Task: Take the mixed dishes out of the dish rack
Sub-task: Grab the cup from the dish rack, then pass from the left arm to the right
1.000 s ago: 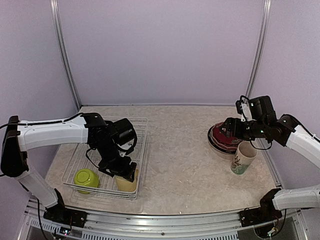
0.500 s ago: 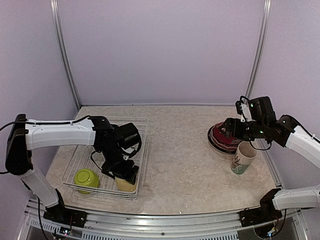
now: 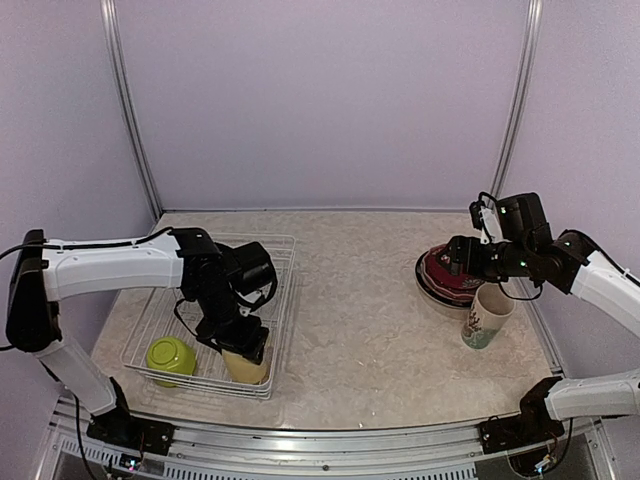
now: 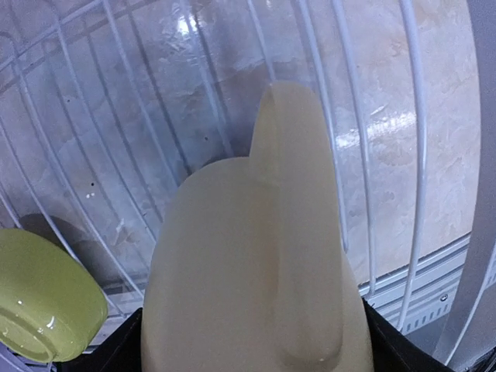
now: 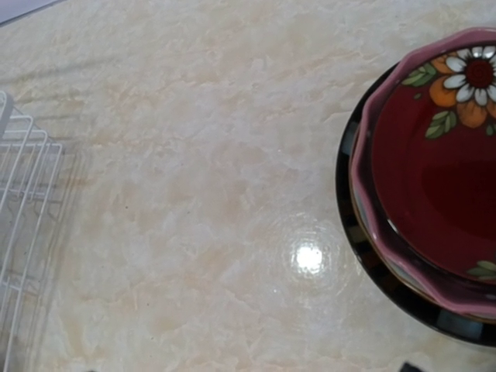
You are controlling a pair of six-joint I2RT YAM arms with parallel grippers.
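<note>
The pale yellow mug [image 3: 250, 368] [image 4: 248, 256] lies on its side in the near right corner of the dish rack [image 3: 286, 290] [image 4: 415, 155], handle facing the wrist camera. My left gripper [image 3: 240, 346] [image 4: 248, 349] reaches down into the rack, one dark finger against each side of the mug's body. A lime-green bowl [image 3: 172, 357] [image 4: 43, 294] sits upside down in the rack's near left corner. My right gripper [image 3: 456, 255] hovers open beside the stacked plates [image 3: 447, 278], holding nothing; its fingers are out of the right wrist view.
The plate stack has a dark red flowered plate [image 5: 442, 178] on top of a pink one and a black one [image 5: 364, 248]. A white floral mug [image 3: 487, 315] stands upright just in front of the stack. The rack's corner [image 5: 23, 201] shows at the left of the right wrist view.
My left gripper has shifted slightly over the yellow mug and its jaws have narrowed onto the mug's sides. The right arm has not moved.
</note>
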